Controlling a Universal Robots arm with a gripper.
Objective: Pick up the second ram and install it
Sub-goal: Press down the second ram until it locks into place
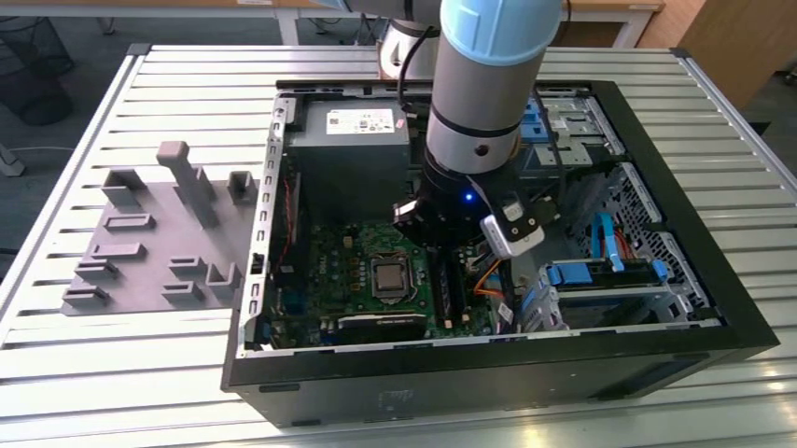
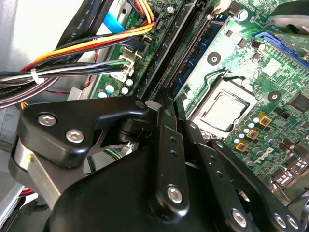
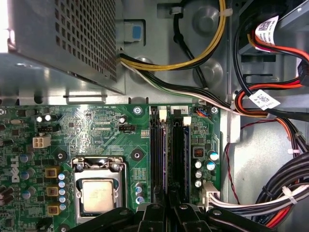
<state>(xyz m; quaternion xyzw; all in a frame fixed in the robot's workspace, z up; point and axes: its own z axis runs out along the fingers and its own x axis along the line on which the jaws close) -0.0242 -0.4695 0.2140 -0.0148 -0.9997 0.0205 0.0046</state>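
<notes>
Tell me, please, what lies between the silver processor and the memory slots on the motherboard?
In the first wrist view, only green board with small capacitors separates the processor from the memory slots.

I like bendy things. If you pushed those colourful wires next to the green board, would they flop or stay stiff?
The wires would probably flop and bend; they already curve loosely. A white tie bundles some, so those likely move together.

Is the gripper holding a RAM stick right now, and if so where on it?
Cannot be told. The gripper is down over the motherboard's RAM slots, but its own body hides whatever sits between the fingertips.
</notes>
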